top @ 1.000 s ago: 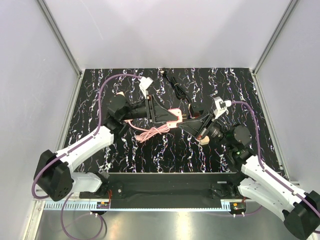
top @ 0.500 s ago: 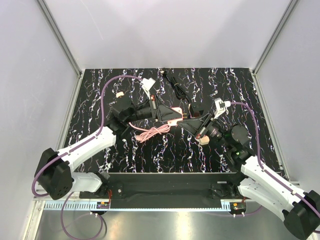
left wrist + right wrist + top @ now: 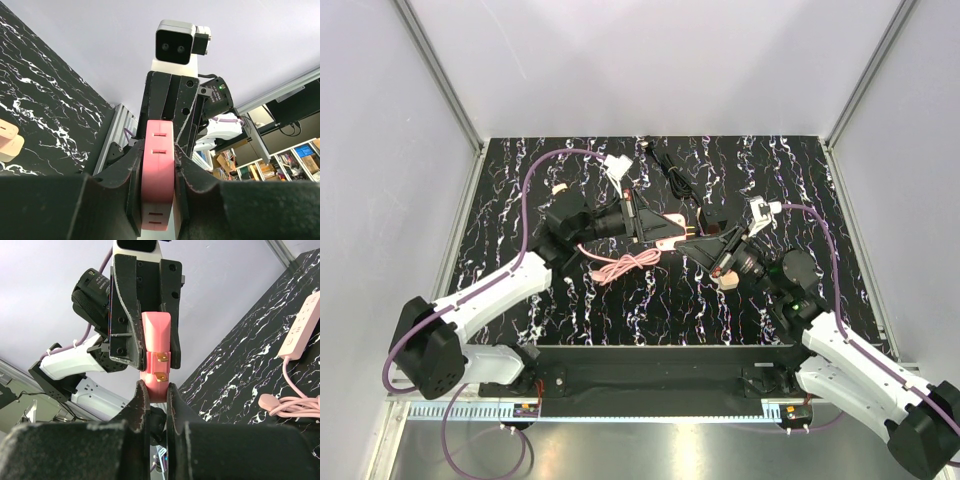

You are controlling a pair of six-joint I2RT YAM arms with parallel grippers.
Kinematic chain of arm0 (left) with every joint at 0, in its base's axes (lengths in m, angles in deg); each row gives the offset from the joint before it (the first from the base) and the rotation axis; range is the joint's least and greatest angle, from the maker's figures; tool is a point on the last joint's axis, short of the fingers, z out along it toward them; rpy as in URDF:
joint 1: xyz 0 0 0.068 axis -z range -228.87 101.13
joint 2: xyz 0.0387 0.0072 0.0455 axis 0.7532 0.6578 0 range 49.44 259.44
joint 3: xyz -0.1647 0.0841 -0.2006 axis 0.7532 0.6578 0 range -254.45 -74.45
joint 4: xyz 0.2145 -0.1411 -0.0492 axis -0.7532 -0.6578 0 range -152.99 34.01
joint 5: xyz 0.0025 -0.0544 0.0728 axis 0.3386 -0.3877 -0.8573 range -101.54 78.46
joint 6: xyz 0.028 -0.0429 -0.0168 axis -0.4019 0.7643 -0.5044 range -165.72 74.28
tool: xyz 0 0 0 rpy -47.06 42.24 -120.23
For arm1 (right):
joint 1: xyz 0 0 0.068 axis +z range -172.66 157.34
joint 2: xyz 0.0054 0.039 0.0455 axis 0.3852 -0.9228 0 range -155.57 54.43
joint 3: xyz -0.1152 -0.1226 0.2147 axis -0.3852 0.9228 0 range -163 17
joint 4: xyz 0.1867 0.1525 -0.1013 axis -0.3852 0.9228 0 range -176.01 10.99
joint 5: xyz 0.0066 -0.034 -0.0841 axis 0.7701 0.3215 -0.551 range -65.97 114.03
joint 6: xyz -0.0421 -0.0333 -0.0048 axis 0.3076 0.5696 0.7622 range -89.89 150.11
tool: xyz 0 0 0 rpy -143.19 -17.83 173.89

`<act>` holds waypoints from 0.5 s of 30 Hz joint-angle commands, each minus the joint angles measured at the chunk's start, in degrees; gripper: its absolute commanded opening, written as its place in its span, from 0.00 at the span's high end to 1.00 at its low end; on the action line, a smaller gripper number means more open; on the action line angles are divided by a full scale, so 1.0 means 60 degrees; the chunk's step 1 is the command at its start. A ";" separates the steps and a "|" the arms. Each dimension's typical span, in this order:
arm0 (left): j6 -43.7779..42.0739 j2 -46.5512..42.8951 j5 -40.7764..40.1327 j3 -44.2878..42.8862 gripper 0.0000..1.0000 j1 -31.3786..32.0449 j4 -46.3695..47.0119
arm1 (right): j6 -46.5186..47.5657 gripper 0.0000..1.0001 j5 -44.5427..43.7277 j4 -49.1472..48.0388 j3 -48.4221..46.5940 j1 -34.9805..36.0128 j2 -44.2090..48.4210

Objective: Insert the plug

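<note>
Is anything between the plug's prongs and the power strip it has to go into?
Nothing visible does. The left gripper clamps the plug in the air, its brass prongs bare. The power strip lies on the table, uncovered where it shows, its coiled cord beside it.

Black white-veined tabletop (image 3: 800, 170); a black cord (image 3: 672, 172) lying toward its far edge; pale walls (image 3: 650, 60) around it.

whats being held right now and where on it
The pink plug, held by the left pincer: it clamps one end, with the brass prongs bare.
</note>
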 commanded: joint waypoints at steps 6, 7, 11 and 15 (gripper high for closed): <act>-0.2220 -0.0256 -0.0734 -0.1918 1.00 -0.0408 -0.4495 | 0.0706 0.27 -0.0264 0.2258 -0.0081 0.0059 0.1256; -0.2441 -0.0227 -0.0938 -0.2355 1.00 -0.0584 -0.5895 | 0.0750 0.22 -0.0249 0.2582 -0.0081 0.0044 0.1781; -0.3115 -0.0051 -0.1085 -0.2828 1.00 -0.2442 -0.8131 | 0.0795 0.06 -0.0716 0.4616 -0.0037 0.0044 0.3423; -0.4184 0.0651 -0.2899 -0.3967 1.00 -0.4127 -1.0636 | 0.0779 0.00 -0.1654 0.6153 -0.0080 0.0059 0.4816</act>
